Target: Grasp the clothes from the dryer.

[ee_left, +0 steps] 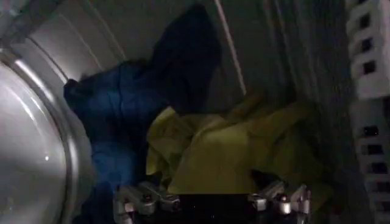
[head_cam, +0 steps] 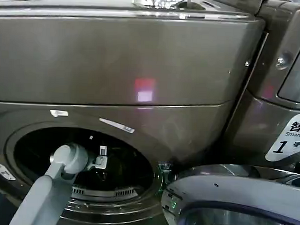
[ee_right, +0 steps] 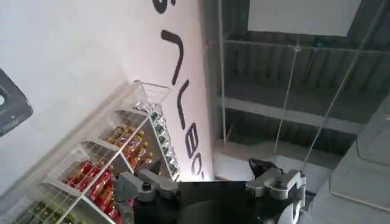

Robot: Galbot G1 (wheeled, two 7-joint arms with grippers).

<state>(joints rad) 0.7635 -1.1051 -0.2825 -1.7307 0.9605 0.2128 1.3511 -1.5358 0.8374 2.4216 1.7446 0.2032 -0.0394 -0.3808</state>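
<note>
Inside the dryer (head_cam: 117,66), left gripper (ee_left: 210,204) jaws spread before clothes (ee_left: 231,152).

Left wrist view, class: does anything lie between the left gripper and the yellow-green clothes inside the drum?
Nothing visible does. The left gripper, jaws open, faces the clothes directly. A dark blue garment lies beside and behind them, not across the approach.

Dim drum interior, glare on dryer (head_cam: 142,67)
</note>
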